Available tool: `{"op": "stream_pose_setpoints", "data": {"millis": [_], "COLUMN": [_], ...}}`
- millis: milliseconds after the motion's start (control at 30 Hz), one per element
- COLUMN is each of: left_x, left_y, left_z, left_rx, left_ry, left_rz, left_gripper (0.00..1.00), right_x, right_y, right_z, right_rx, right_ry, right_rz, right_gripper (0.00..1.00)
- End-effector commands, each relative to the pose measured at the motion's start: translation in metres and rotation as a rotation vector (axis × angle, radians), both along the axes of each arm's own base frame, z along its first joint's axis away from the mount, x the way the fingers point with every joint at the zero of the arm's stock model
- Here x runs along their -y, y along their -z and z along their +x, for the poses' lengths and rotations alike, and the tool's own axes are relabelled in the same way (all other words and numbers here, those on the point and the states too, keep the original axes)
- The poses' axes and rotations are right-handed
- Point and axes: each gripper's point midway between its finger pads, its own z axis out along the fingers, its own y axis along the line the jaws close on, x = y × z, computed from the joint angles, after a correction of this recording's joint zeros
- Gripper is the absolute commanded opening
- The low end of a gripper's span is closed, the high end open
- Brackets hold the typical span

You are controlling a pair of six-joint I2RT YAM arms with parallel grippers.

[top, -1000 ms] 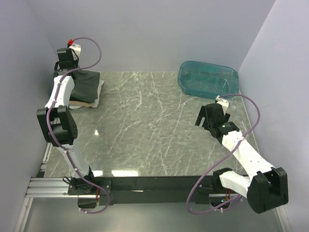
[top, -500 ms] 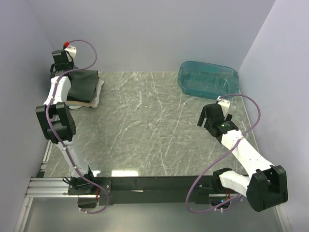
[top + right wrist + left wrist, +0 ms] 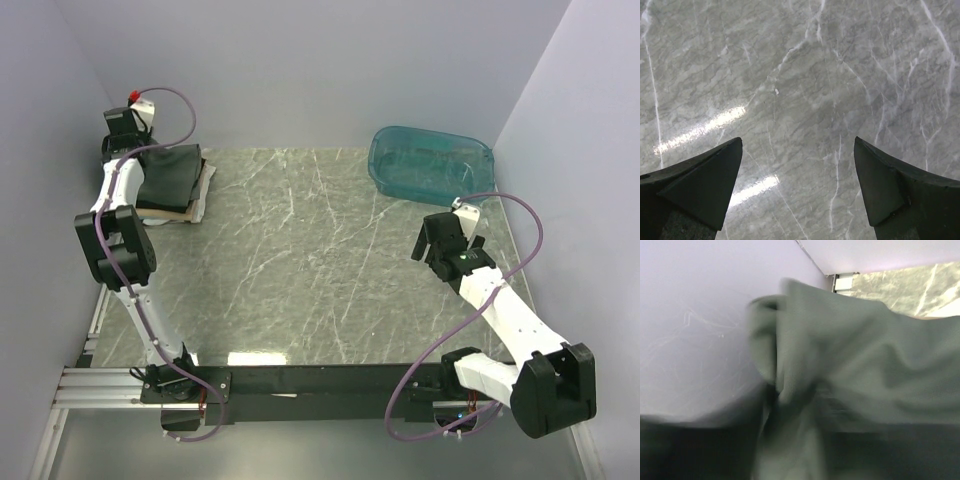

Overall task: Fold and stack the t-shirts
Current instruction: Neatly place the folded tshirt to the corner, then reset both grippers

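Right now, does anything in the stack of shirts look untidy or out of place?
The dark t-shirt on top is bunched up at its far left edge, not flat. The cream shirt beneath sticks out past it on the right.

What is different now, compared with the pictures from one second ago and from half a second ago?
The left gripper moved left toward the side wall, and the dark charcoal-grey t-shirt beneath it shifted slightly left too. Whether the gripper holds the cloth cannot be seen. The right gripper, open, drifted slightly right. The teal tub stayed in place.
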Motion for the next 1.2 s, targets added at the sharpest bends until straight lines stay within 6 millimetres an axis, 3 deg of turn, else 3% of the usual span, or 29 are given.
{"op": "stream_pose_setpoints", "data": {"millis": [0, 33, 67, 233, 267, 433, 467, 567, 633, 667, 767, 800, 867, 900, 933, 967, 1000, 1033, 1067, 1100, 1133, 1167], "left_x": [-0.006, -0.007, -0.011, -0.001, 0.002, 0.028, 0.034, 0.061, 0.088, 0.099, 0.135, 0.154, 0.163, 0.184, 0.187, 0.212, 0.222, 0.233, 0.242, 0.262, 0.269, 0.276], "left_y": [-0.04, -0.041, -0.046, -0.067, -0.08, -0.103, -0.116, -0.138, -0.142, -0.161, -0.178, -0.179, -0.18, -0.181, -0.162, -0.172, -0.167, -0.133, -0.142, -0.134, -0.101, -0.108], "left_z": [0.014, 0.014, 0.014, 0.014, 0.013, 0.005, -0.001, -0.01, -0.013, -0.023, -0.04, -0.043, -0.063, -0.069, -0.077, -0.095, -0.104, -0.116, -0.135, -0.146, -0.16, -0.179], "left_rx": [0.128, 0.133, 0.148, 0.205, 0.23, 0.299, 0.328, 0.403, 0.435, 0.475, 0.532, 0.531, 0.525, 0.525, 0.493, 0.508, 0.498, 0.432, 0.455, 0.435, 0.377, 0.4], "left_ry": [-0.011, -0.022, -0.041, -0.035, -0.03, -0.009, 0.0, 0.019, 0.064, 0.086, 0.118, 0.12, 0.047, 0.056, 0.028, 0.063, 0.072, 0.06, 0.093, 0.125, 0.104, 0.129], "left_rz": [0.002, 0.003, 0.006, -0.068, -0.079, -0.205, -0.222, -0.319, -0.446, -0.483, -0.598, -0.627, -0.635, -0.681, -0.703, -0.763, -0.793, -0.82, -0.85, -0.898, -0.917, -0.947], "left_gripper": [0.7, 0.88, 0.99, 0.99, 0.99, 1.0, 0.99, 0.99, 0.99, 1.0, 0.99, 1.0, 0.99, 0.99, 0.99, 1.0, 0.99, 0.99, 0.99, 0.99, 0.99, 0.99], "right_x": [0.006, 0.006, 0.007, 0.008, 0.008, 0.007, 0.006, 0.003, 0.0, 0.0, -0.008, -0.011, -0.017, -0.019, -0.021, -0.024, -0.027, -0.028, -0.03, -0.033, -0.034, -0.036], "right_y": [-0.021, -0.021, -0.022, -0.027, -0.029, -0.038, -0.041, -0.051, -0.057, -0.059, -0.064, -0.062, -0.063, -0.064, -0.067, -0.069, -0.069, -0.073, -0.074, -0.075, -0.077, -0.078], "right_z": [0.007, 0.007, 0.006, 0.006, 0.006, 0.005, 0.005, 0.006, 0.007, 0.006, 0.005, 0.004, 0.003, 0.003, 0.002, 0.003, 0.003, 0.003, 0.003, 0.003, 0.001, 0.001], "right_rx": [0.053, 0.053, 0.052, 0.077, 0.082, 0.124, 0.135, 0.17, 0.193, 0.2, 0.222, 0.219, 0.22, 0.224, 0.234, 0.245, 0.25, 0.268, 0.271, 0.275, 0.282, 0.29], "right_ry": [0.043, 0.044, 0.046, 0.05, 0.05, 0.046, 0.042, 0.03, 0.013, 0.011, -0.026, -0.043, -0.075, -0.08, -0.087, -0.099, -0.109, -0.118, -0.13, -0.14, -0.146, -0.154], "right_rz": [-0.011, -0.009, -0.011, -0.009, -0.007, 0.01, 0.017, 0.035, 0.053, 0.058, 0.097, 0.104, 0.132, 0.146, 0.154, 0.169, 0.178, 0.187, 0.197, 0.21, 0.219, 0.226], "right_gripper": [0.98, 0.98, 0.98, 0.98, 0.98, 0.98, 0.98, 0.99, 0.99, 0.99, 0.99, 0.99, 0.99, 0.99, 0.99, 0.99, 0.99, 0.99, 0.99, 0.99, 0.99, 0.99]}}
